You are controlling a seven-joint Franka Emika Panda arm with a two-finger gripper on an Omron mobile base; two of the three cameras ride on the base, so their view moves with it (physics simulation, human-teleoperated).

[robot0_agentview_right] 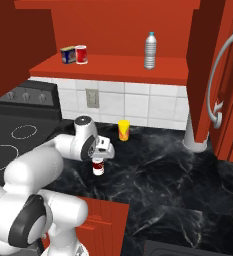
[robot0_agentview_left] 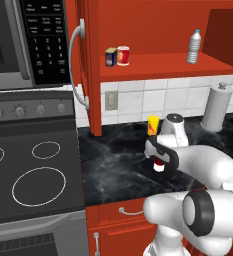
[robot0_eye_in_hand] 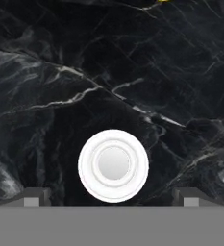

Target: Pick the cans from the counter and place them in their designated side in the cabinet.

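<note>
A dark maroon can (robot0_agentview_left: 159,165) with a white lower band stands upright on the black marble counter (robot0_agentview_left: 113,160). My gripper (robot0_agentview_left: 160,157) hangs straight over it, open, one finger on each side and apart from it. In the hand view the can's white round top (robot0_eye_in_hand: 113,165) lies between the two fingertips (robot0_eye_in_hand: 34,197). From the right base view the same can (robot0_agentview_right: 98,167) shows under the gripper (robot0_agentview_right: 101,153). The bright red can (robot0_agentview_left: 123,55) stands at the left end of the cabinet shelf (robot0_agentview_left: 168,64), where the right base view also has this can (robot0_agentview_right: 81,54).
A blue-and-yellow box (robot0_agentview_left: 111,57) touches the red can's left side. A water bottle (robot0_agentview_left: 194,47) stands further right on the shelf. A yellow-orange cup (robot0_agentview_left: 153,125) sits just behind the gripper. A grey cylinder (robot0_agentview_left: 217,108) stands at the back right, and the stovetop (robot0_agentview_left: 33,170) lies left.
</note>
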